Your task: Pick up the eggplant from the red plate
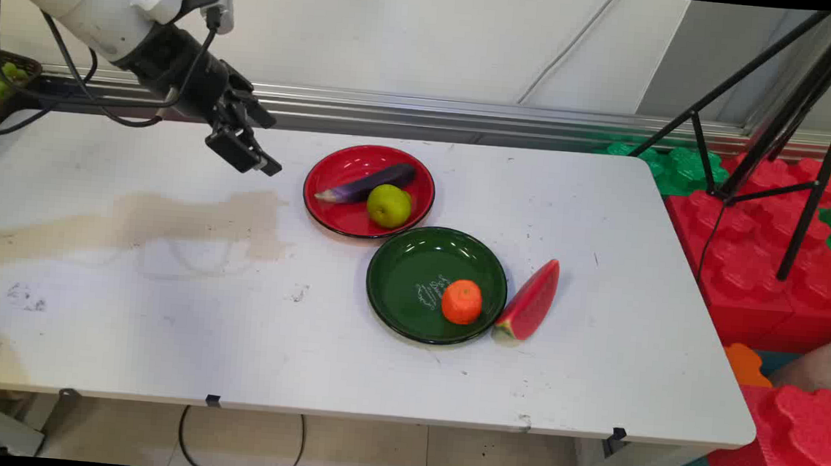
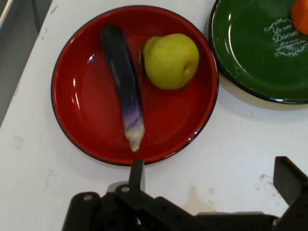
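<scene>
Gripper (image 1: 246, 149) hangs above the table (image 1: 161, 317), off the red plate (image 1: 336, 220) at about its 9 o'clock in the main view, touching nothing. Fingers stand wide apart and empty; in the hand view one finger (image 2: 136, 174) rises at the bottom centre and the other shows at the bottom right corner. Nearest thing is the red plate (image 2: 86, 120), which in the hand view lies at 12 o'clock from the fingers, its rim just beyond the left fingertip. On it lie a purple eggplant (image 1: 368, 184) (image 2: 122, 86), pale stem end toward the gripper, and a green pear (image 1: 389, 205) (image 2: 171, 60) beside it, the two touching or nearly so. A green plate (image 1: 405, 276) (image 2: 250, 53) sits just beside the red one at its 4 o'clock in the main view, rims close; it carries an orange tangerine (image 1: 462, 301). A watermelon slice (image 1: 529, 302) leans against the green plate's rim at 3 o'clock. A brownish stain (image 1: 168, 219) marks the table below the gripper.
</scene>
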`<act>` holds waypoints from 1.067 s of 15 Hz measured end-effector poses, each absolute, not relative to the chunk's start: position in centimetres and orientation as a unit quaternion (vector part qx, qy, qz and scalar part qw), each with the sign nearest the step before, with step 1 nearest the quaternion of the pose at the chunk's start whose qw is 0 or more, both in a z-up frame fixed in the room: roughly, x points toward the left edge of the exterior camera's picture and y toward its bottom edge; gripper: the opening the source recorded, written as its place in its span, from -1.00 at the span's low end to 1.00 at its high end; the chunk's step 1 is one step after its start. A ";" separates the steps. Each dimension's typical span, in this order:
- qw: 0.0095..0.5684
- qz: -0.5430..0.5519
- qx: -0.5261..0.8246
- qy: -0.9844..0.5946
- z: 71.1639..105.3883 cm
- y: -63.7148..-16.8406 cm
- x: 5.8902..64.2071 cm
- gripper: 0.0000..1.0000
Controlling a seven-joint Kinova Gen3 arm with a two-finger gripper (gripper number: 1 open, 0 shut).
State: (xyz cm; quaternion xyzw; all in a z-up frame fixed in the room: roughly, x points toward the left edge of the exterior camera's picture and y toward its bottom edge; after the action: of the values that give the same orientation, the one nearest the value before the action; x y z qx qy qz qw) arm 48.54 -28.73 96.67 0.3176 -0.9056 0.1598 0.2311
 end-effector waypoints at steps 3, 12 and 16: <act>0.225 0.165 0.317 -0.907 97.1 -29.4 48.1 1.00; 0.185 0.185 0.346 -0.901 97.9 -33.0 44.8 1.00; 0.156 0.192 0.364 -0.898 97.2 -34.8 43.4 1.00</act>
State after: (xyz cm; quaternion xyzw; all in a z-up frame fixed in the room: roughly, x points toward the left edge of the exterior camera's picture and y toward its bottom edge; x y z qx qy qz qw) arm 43.35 -34.84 97.16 0.3642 -0.8978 0.1922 0.1561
